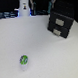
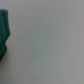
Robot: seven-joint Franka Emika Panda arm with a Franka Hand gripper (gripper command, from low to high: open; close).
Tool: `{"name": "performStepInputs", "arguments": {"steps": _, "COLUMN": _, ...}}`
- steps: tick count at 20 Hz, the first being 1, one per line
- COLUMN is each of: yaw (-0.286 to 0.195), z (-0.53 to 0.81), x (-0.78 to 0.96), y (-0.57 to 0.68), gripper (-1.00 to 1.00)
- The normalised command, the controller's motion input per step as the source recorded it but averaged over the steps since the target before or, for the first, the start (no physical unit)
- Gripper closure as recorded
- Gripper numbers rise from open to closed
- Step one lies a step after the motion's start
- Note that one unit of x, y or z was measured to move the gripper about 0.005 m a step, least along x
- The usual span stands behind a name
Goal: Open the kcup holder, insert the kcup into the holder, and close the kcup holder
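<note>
Pincer state unclear, kcup point(image 1: 24, 60) on table point(image 1: 46, 52), kcup holder point(image 1: 59, 23) apart.

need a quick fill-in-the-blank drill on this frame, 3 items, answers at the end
1. The kcup has a foil top that is blue and ____.
2. The kcup holder shows two stacked drawer fronts, both ____.
3. The kcup stands on the ____ table, apart from the holder.

Answers: green; closed; white

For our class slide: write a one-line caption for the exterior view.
Closed black kcup holder at the rear of a white table, green-topped kcup alone in front.
</note>
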Motion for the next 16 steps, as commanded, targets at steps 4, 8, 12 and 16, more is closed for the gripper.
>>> {"name": "performStepInputs", "arguments": {"steps": 4, "yaw": -0.186, "z": 0.07, "x": -0.08, "y": 0.79, "gripper": -1.0}}
{"name": "performStepInputs", "arguments": {"steps": 8, "yaw": -0.192, "z": 0.03, "x": -0.04, "y": 0.82, "gripper": -1.0}}
{"name": "performStepInputs", "arguments": {"steps": 12, "yaw": -0.184, "z": 0.0, "x": -0.03, "y": 0.84, "gripper": -1.0}}
{"name": "performStepInputs", "arguments": {"steps": 16, "yaw": -0.183, "z": -0.04, "x": -0.06, "y": 0.84, "gripper": -1.0}}
